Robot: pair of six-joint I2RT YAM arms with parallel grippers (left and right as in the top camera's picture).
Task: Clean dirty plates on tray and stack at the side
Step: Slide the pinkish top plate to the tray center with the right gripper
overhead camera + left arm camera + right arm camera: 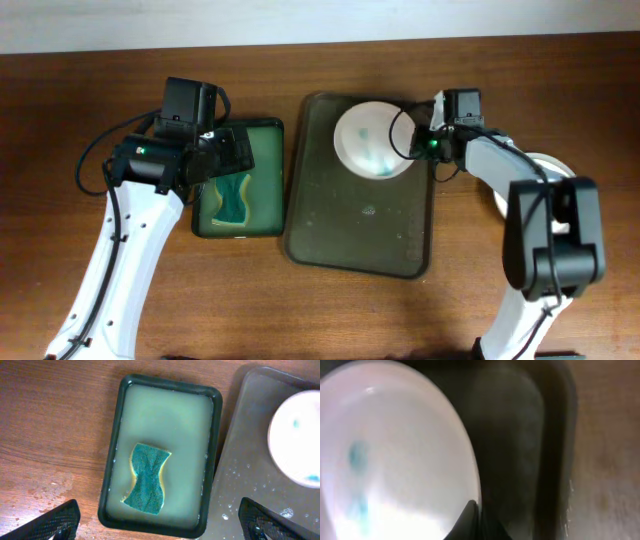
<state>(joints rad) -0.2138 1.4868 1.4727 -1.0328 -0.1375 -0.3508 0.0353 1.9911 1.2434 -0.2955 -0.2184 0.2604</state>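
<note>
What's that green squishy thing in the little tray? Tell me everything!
It's a sponge, teal and scrubby on top with yellow showing at its edges, pinched in at the middle like an hourglass. It lies flat, slightly askew, in a small dark tray of pale cloudy liquid. Nothing grips it.

No writing we can read

In all three views we find no text, brand, number or sign that we can make out. The only candidate is a small pale mark [143, 150] on the left arm [128, 232] in the overhead view, and it is too small for us to read.
</note>
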